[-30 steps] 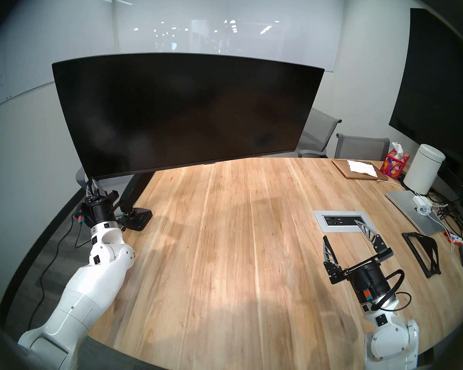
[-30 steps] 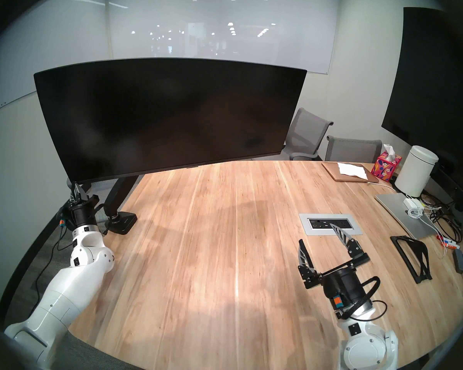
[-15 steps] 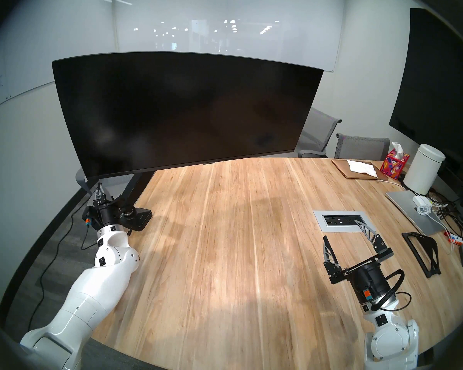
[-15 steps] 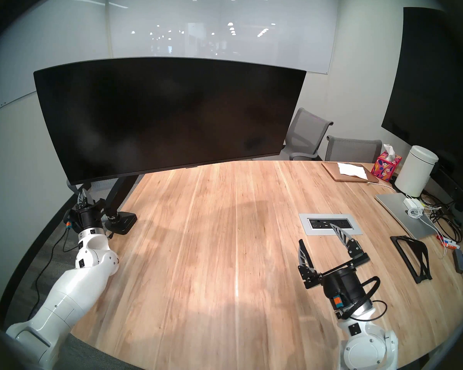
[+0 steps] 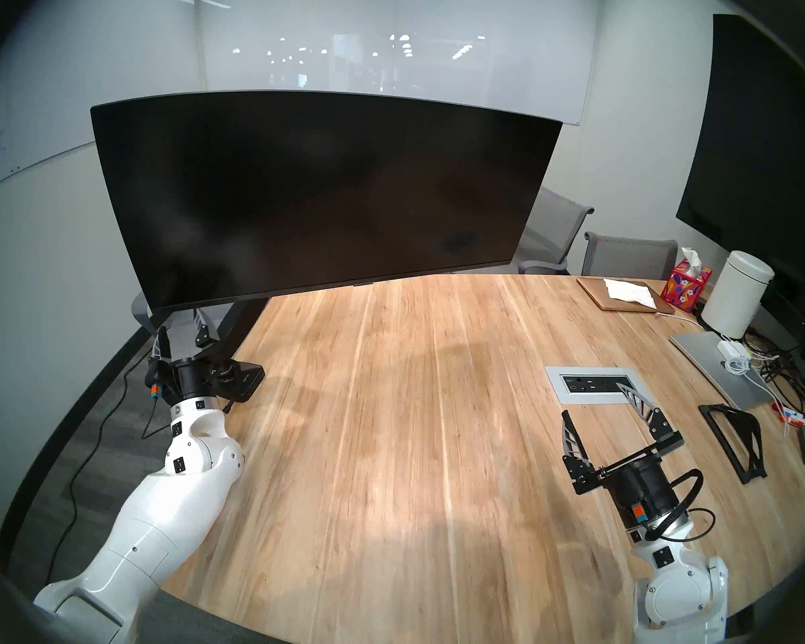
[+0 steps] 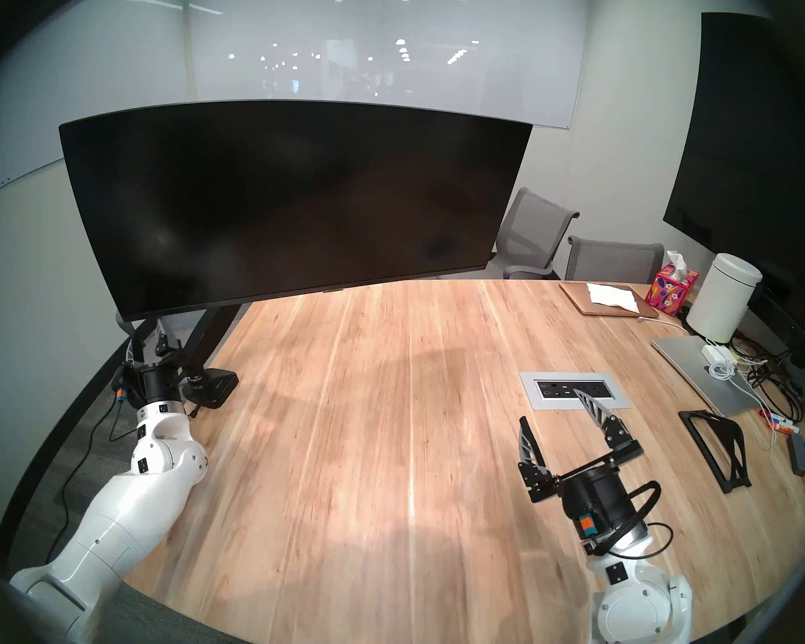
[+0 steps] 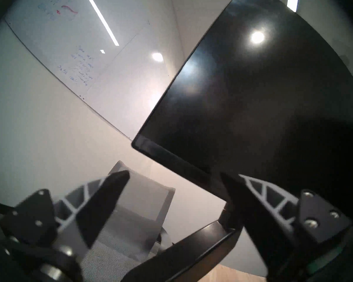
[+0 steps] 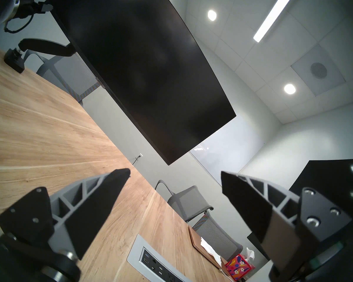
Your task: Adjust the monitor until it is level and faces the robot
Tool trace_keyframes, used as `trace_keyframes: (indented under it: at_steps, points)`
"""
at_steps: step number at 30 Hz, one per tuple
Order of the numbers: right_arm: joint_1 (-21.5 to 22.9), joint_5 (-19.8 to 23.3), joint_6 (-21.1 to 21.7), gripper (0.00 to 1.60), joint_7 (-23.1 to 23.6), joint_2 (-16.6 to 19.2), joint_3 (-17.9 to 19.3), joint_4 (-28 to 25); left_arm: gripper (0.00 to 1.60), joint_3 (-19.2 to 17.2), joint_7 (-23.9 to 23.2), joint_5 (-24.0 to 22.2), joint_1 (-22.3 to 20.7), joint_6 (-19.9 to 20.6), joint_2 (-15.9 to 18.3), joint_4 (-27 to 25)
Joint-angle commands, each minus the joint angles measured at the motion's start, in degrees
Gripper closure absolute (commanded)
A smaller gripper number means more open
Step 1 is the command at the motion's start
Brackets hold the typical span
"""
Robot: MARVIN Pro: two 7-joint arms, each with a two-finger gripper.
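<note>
The monitor (image 5: 326,197) (image 6: 294,206) is a very wide black screen over the table's far left, on a black articulated arm (image 5: 238,324) with a clamp base (image 5: 245,380). Its bottom edge slopes down toward my left. My left gripper (image 5: 181,329) (image 6: 149,338) points up just below the screen's lower left corner. In the left wrist view this gripper (image 7: 174,173) is open, and the monitor (image 7: 253,102) corner sits above the gap, held by neither finger. My right gripper (image 5: 593,401) (image 8: 174,171) hovers open and empty over the table's right side.
A larger black screen (image 5: 763,141) hangs on the right wall. Grey chairs (image 5: 628,255) stand behind the table. A power outlet panel (image 5: 596,385) is set into the wood beside my right gripper. Laptop (image 5: 716,373), white canister (image 5: 737,299), tissue box (image 5: 688,285), black stand (image 5: 735,438) and cables crowd the right edge.
My left gripper was shut and touching the monitor's lower left corner. It has since shifted right and opened. The monitor and right arm have stayed put.
</note>
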Motion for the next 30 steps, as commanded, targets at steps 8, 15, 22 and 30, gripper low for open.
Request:
trace_keyframes:
  at_steps: [8,15,22,30]
  points:
    - [0.08,0.39,-0.05,0.00,-0.15,-0.11,-0.02,-1.23,0.00,-0.93,2.78,4.20,4.40,-0.23,0.95,-4.42]
    - [0.08,0.39,-0.06,0.00,-0.15,-0.11,-0.02,-1.23,0.00,-0.80,3.36,4.55,4.44,-0.20,1.08,-4.55]
    - [0.08,0.39,-0.06,0.00,-0.15,-0.11,-0.02,-1.23,0.00,-0.62,3.78,4.72,4.43,-0.23,1.23,-4.60]
    - [0.08,0.39,-0.06,0.00,-0.15,-0.11,-0.02,-1.23,0.00,-0.51,3.70,5.44,4.34,-0.85,1.33,-4.25]
